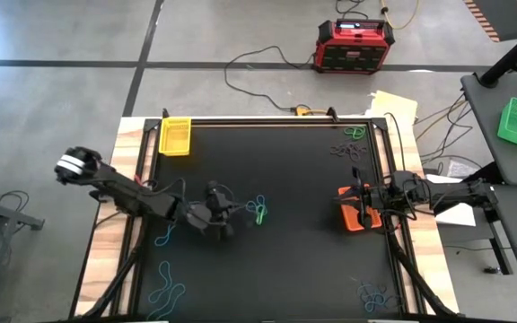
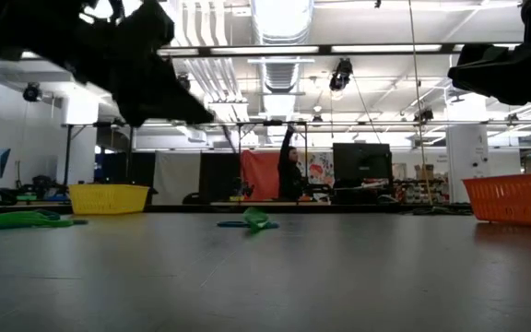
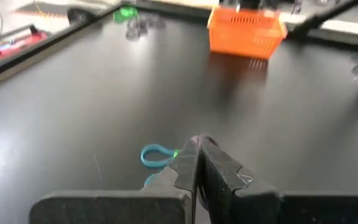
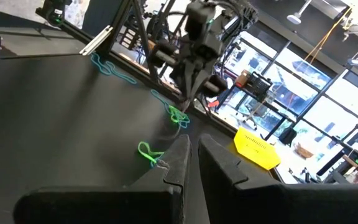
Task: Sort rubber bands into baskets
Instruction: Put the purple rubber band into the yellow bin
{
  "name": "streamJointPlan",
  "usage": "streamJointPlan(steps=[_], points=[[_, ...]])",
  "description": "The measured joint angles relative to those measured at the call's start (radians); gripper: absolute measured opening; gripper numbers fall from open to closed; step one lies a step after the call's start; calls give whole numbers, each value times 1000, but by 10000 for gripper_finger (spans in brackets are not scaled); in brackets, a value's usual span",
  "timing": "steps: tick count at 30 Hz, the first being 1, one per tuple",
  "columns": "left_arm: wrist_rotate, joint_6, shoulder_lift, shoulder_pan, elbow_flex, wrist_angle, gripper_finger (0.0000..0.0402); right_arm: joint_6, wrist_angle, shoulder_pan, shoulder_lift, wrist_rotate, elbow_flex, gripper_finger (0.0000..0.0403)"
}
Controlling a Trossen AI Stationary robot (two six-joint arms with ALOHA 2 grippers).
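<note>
left gripper (image 1: pixel 233 218) fingers closed, no legible writing

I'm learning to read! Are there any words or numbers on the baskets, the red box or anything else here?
None can be read.
Red and black box: any label is too small to read.
Yellow basket, orange basket: no writing shows.
Posters in the room behind, low view: too blurred to read.
</note>
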Motion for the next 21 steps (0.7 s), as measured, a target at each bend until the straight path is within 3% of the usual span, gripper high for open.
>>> streamJointPlan(steps=[3,12,21], points=[[-12,32,-64,1,0,-15,0,0,0,0,0,0,0,29],[-190,121,-257,21,0,-145,0,0,0,0,0,0,0,29],[-324,172,-400,134,2,-311,0,0,0,0,0,0,0,29]])
